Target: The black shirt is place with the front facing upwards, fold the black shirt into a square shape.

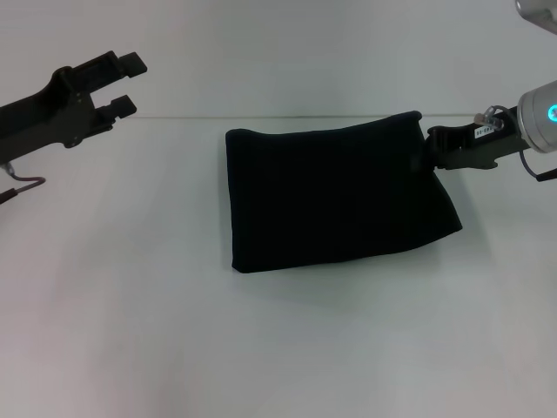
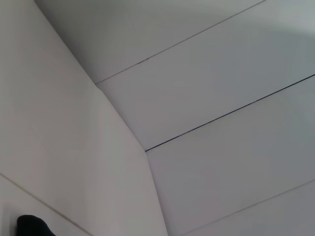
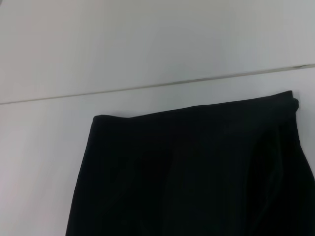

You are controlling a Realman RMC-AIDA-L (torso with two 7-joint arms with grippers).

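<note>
The black shirt (image 1: 335, 196) lay folded into a wide rectangle at the middle of the desk (image 1: 130, 331), toward its far edge. The right end effector (image 1: 432, 150) touched its far right corner; whether it pinched cloth I could not tell. The left end effector (image 1: 124, 84) hung parted and empty, well apart. To finish well, I judged, the right should let go gently and lift straight clear.

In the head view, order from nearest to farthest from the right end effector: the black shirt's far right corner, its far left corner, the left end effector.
1. Far right corner of the folded black cloth shirt: beside the right end effector.
2. Far left corner: across the shirt.
3. Left end effector: far left, open.
</note>
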